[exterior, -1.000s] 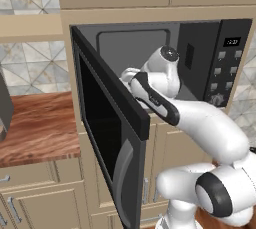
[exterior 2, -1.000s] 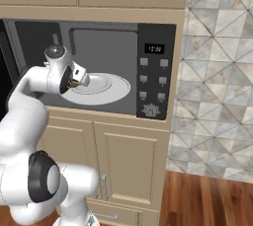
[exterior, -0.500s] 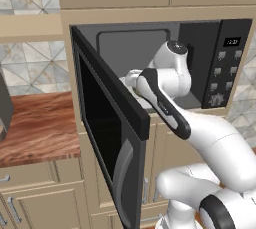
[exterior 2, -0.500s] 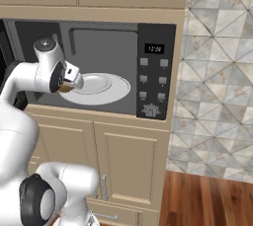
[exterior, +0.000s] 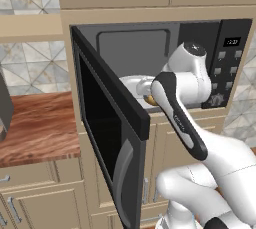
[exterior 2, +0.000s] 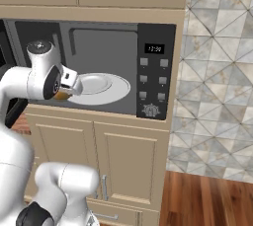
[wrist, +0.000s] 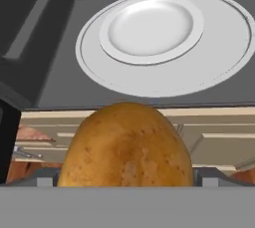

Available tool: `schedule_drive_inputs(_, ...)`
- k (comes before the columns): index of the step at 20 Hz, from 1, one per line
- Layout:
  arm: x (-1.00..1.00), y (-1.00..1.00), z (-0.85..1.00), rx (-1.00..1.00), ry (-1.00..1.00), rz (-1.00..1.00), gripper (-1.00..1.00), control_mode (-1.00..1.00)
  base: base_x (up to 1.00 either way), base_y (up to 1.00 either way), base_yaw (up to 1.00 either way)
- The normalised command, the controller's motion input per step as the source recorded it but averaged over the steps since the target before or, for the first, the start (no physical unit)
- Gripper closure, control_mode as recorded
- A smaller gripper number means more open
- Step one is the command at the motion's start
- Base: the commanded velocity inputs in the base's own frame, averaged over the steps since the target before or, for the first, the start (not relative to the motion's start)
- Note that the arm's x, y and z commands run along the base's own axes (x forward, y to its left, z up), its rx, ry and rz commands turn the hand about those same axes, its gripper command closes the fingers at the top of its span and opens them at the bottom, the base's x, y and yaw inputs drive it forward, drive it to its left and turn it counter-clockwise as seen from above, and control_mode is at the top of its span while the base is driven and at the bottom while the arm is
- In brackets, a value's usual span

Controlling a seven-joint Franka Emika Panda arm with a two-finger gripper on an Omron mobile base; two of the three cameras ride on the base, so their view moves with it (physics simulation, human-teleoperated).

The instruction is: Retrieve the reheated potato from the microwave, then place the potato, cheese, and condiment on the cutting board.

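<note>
The golden-brown potato (wrist: 127, 145) sits between my gripper's fingers (wrist: 127, 178), just outside the front sill of the microwave (exterior 2: 155, 72). In the base views only a sliver of the potato (exterior 2: 60, 94) (exterior: 150, 100) shows under the hand, with the gripper (exterior 2: 66, 88) (exterior: 149, 93) at the cavity's left front edge. The white plate (wrist: 152, 25) (exterior 2: 96, 84) lies bare on the glass turntable inside. The cheese, the condiment and the cutting board are out of view.
The microwave door (exterior: 107, 138) stands swung wide open to the left, close beside the arm. A wooden counter (exterior: 35, 123) lies beyond it with a dark object (exterior: 4, 108) at the far left. Cabinets (exterior 2: 123, 161) sit below and a tiled wall (exterior 2: 217, 72) is to the right.
The hand has drawn back from over the plate to the cavity's front edge, carrying the potato out with it. The plate has stayed in place.
</note>
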Motion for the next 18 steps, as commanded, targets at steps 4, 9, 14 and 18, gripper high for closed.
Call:
schedule_drive_inputs(4,-0.40,-0.28,-0.01,-0.09,0.10,0.01,1.00,-1.00,0.00,0.00,0.00)
schedule_drive_inputs(9,0.00,0.00,0.00,-0.01,0.00,-0.02,1.00,-1.00,0.00,0.00,0.00)
schedule_drive_inputs(14,0.00,0.00,0.00,0.00,0.00,0.00,1.00,-1.00,0.00,0.00,0.00)
schedule_drive_inputs(18,0.00,0.00,0.00,0.00,0.00,0.00,1.00,-1.00,0.00,0.00,0.00)
